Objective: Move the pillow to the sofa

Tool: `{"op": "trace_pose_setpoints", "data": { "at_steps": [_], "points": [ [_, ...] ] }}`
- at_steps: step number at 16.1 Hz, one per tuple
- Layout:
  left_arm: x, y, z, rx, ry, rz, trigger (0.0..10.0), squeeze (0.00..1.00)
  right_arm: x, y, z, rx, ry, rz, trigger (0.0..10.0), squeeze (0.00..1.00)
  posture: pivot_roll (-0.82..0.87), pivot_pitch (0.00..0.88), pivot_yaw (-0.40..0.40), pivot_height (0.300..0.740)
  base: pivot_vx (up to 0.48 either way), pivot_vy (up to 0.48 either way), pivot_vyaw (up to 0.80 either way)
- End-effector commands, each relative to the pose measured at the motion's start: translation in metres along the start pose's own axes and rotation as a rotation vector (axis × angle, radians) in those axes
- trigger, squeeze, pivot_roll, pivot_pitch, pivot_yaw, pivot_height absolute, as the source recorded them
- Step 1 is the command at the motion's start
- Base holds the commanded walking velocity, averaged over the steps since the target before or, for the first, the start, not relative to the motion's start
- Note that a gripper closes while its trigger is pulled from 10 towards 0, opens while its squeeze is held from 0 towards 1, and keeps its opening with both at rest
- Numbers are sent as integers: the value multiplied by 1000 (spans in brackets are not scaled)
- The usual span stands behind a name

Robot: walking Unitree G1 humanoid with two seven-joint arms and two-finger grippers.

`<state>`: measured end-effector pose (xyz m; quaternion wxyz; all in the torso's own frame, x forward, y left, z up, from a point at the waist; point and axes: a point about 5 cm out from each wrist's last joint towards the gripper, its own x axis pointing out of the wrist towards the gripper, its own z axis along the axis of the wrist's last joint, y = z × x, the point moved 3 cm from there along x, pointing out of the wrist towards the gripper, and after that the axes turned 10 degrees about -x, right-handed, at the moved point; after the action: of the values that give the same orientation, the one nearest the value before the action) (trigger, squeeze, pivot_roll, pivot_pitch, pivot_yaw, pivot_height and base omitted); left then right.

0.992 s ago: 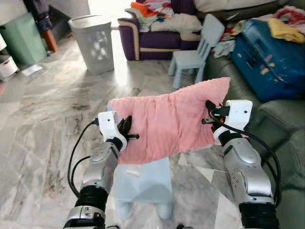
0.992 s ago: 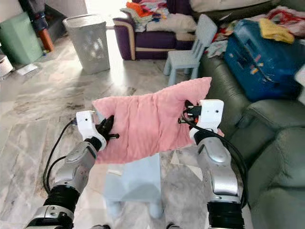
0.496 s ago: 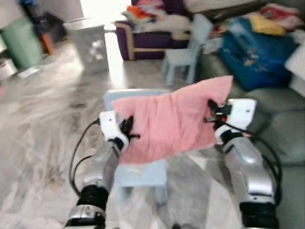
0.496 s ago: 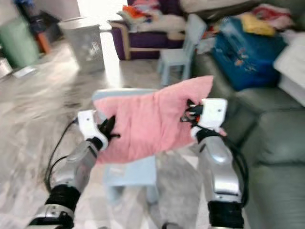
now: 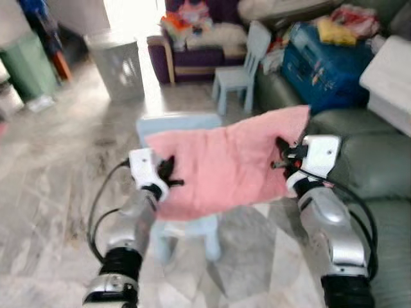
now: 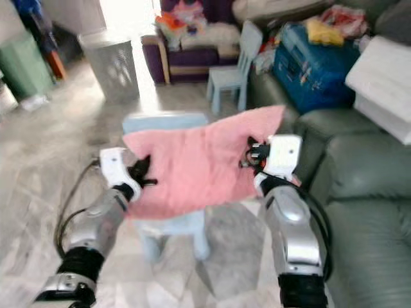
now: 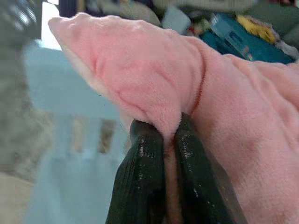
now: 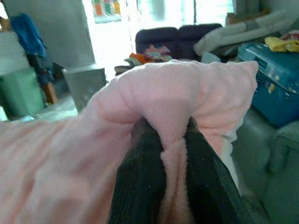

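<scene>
Plain pink pillow (image 5: 225, 163), no readable writing

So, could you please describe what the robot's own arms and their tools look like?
Both arms are glossy silver shells with ribbed black joints. Each wrist carries a boxy white housing, fed by looping black cables. The left tool and right tool each have two long, black, faintly ribbed fingers.

Both arms raised fwd, left gripper (image 5: 168, 179) pinched shut, right gripper (image 5: 280, 156) same

Limp pink pillow (image 5: 228, 168), held aloft
</scene>
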<state>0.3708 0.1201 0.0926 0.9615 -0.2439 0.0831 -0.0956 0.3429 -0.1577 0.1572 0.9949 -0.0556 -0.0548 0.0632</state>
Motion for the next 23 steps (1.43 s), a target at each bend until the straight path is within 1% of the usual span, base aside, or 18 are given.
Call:
{"op": "trace_pose_setpoints", "data": {
  "at_steps": [1, 2, 3, 4, 5, 6, 7, 8, 12, 15, 23],
  "points": [
    [7, -10, 8, 32, -18, -24, 10000, 0, 2, -4, 8, -3, -24, -10, 10000, 0, -249, 0, 39, 740, 0, 0, 0],
    [8, -9, 11, 55, -20, -21, 10000, 0, 2, -4, 8, -2, -24, -10, 10000, 0, -248, 0, 40, 740, 0, 0, 0],
    [9, -9, 14, 41, -17, -26, 10000, 0, 2, -4, 8, -1, -24, -10, 10000, 0, -248, 0, 40, 740, 0, 0, 0],
    [10, -6, 23, 87, -59, -18, 10000, 0, 2, -4, 8, -2, -25, -11, 10000, 0, -247, 0, 40, 740, 0, 0, 0],
    [11, -6, 27, 63, -61, -28, 10000, 0, 1, -4, 8, -1, -25, -11, 10000, 0, -246, 0, 39, 740, 0, 0, 0],
    [12, -7, 30, 17, -74, -44, 10000, 0, 1, -3, 8, -2, -25, -11, 10000, 0, -247, 0, 39, 740, 0, 0, 0],
    [12, -8, 32, 16, -71, -55, 10000, 0, 1, -3, 8, -2, -25, -10, 10000, 0, -247, 0, 40, 740, 0, 0, 0],
    [12, -8, 34, 0, -89, -50, 10000, 0, 1, -3, 8, -2, -24, -10, 10000, 0, -249, 0, 40, 740, 0, 0, -800],
    [12, -9, 30, -13, -79, -64, 10000, 0, 1, -3, 8, -4, -22, -10, 10000, 0, -252, 0, 41, 740, 0, 0, 0],
    [11, -9, 28, -21, -70, -74, 10000, 0, 0, -4, 8, -6, -23, -10, 10000, 0, -253, 0, 40, 740, 0, 0, -800],
    [12, -13, 23, -25, -55, -99, 10000, 0, 0, -5, 9, -8, -28, -11, 10000, 0, -258, 0, 42, 740, 298, 0, -714]
  ]
}}
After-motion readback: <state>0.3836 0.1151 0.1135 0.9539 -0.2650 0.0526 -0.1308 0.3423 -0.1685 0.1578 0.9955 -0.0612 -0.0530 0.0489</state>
